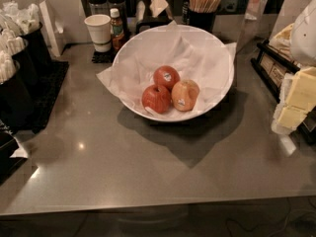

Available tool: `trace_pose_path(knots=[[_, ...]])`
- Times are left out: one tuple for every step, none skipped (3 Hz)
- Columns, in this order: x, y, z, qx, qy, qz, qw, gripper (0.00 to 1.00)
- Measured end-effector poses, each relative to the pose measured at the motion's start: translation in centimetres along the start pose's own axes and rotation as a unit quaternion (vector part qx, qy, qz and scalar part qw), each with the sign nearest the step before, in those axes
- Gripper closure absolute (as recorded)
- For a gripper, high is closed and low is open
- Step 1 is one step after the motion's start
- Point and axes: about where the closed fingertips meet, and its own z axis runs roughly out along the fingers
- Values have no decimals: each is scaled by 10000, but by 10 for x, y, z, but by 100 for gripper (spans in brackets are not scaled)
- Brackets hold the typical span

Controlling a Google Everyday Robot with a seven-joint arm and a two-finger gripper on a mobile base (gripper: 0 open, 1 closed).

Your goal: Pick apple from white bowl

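There it was: the pale yellow-orange apple with a light red blush and a small white sticker point(185, 95). It sat low in the front right of the large round shallow white bowl point(220, 53), resting on the crinkled white paper liner point(148, 58). Pressed against its left side was a deeper red apple point(156, 98), and a second red apple point(166, 77) sat just behind, touching both. The bowl stood towards the back of the smooth grey countertop point(148, 167).

My pale yellow gripper point(295, 105) hung at the right edge of the view, above the counter and well apart from the bowl. I couldn't tell whether it was open or closed.

Behind the bowl on the left stood a small white paper cup point(98, 31), with a little brown bottle with a white cap point(116, 28) just beside it. Farther back on the right was a dark cup packed with wooden stir sticks point(203, 6).
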Motion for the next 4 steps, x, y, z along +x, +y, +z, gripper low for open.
trace_pose_path(knots=[[0,0,0,0,-1,0,10000,0],[-8,-4,-4,50,-283,69,9996,0],[-35,-23,1,-129,-1085,192,9938,0],[-83,-32,24,-794,-1657,96,9829,0]])
